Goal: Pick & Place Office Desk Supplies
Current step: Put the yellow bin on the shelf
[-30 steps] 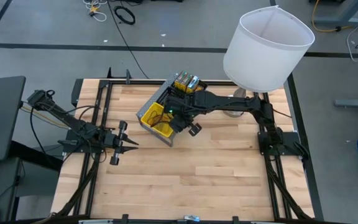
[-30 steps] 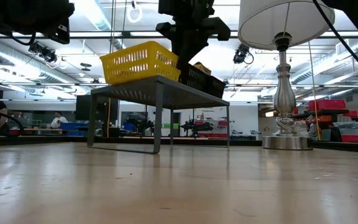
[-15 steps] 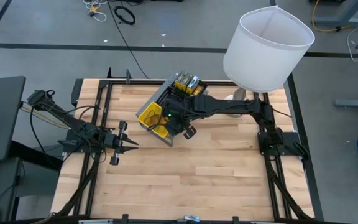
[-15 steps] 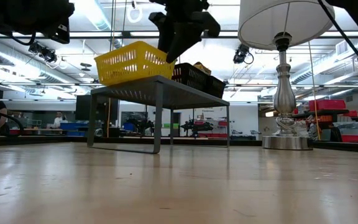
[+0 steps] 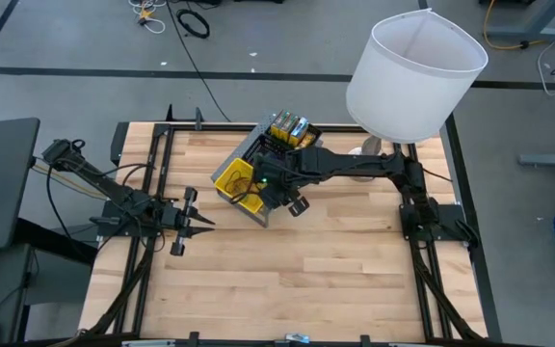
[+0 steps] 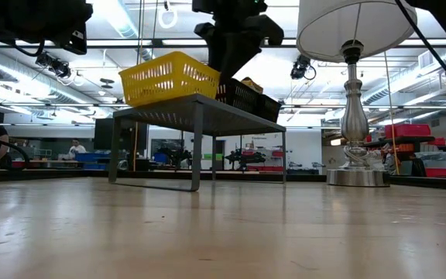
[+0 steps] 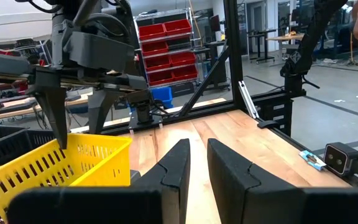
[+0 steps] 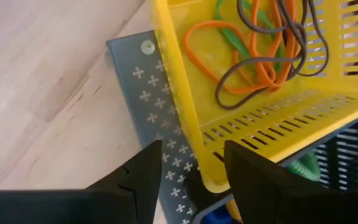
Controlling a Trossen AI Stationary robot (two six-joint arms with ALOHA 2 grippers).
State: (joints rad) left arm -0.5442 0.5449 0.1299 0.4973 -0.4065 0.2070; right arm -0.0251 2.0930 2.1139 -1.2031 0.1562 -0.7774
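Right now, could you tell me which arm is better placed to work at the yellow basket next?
The right arm. Its gripper hangs at the yellow basket on the grey shelf, jaws open beside the rubber bands. The left gripper waits apart near the table's left edge.

Open tabletop [image 5: 297,280] across the front and centre. Obstacles: grey stand [image 6: 196,108] at rear centre bearing yellow basket [image 5: 234,181] and black trays [image 5: 279,145]; lamp [image 5: 412,77] at rear right; right arm [image 5: 355,162] spanning between them.
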